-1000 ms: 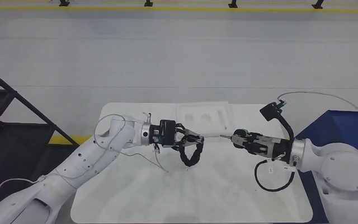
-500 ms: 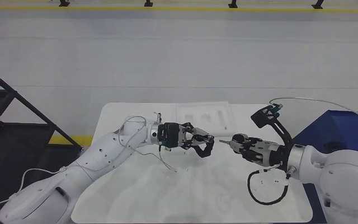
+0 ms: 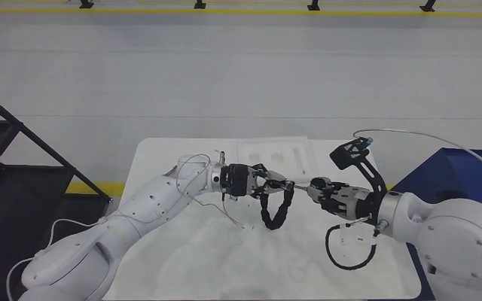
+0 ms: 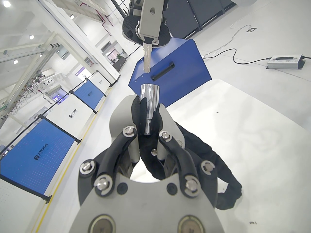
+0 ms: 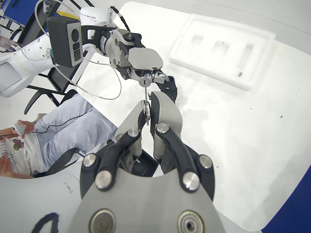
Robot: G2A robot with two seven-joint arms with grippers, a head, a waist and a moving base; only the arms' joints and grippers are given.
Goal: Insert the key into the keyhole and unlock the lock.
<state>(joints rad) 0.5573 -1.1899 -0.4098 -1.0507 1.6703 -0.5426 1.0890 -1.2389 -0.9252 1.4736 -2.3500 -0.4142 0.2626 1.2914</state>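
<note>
One key: clamped in right pincer, tip just short of keyhole.
Cable lock: cylinder clamped in left pincer, above desk centre.
Foam tray: 12 o'clock of lock.

**Your two grippers stand nose to nose**

Seen from above, your left arm stretches in from 8 o'clock, elbow bent. Your left gripper points to 3 o'clock, its fingers clamped on the lock. Your right arm enters from 4 o'clock. Your right gripper points to 9 o'clock, its fingers pinched on the key. The two grippers face each other, near but not touching.
</note>
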